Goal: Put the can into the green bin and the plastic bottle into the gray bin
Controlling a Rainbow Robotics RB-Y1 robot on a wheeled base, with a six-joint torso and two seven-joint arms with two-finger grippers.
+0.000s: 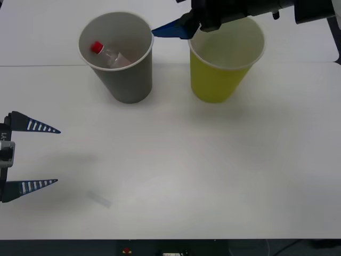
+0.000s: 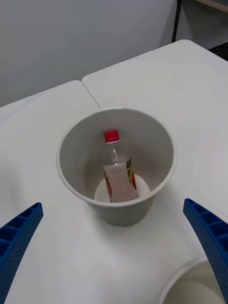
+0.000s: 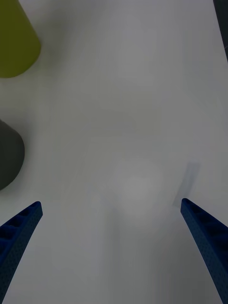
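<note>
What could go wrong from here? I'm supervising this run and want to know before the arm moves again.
The right gripper hangs open well above the rims, between the gray bin and the green bin. Dipping low could clip a rim and tip a light paper cup. The plastic bottle already leans inside the gray bin, so a tip would spill it. The left gripper waits open at the table's left edge.

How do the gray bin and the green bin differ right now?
The gray bin is gray inside and out; the green bin is yellow-green outside with a pale inside. The gray bin holds the plastic bottle, red cap up, leaning on its wall; the visible part of the green bin's inside looks bare. The right claw, open, sits over the green bin's rim; nothing covers the gray bin. Both are upright, tapered, white-rimmed cups of similar size.
</note>
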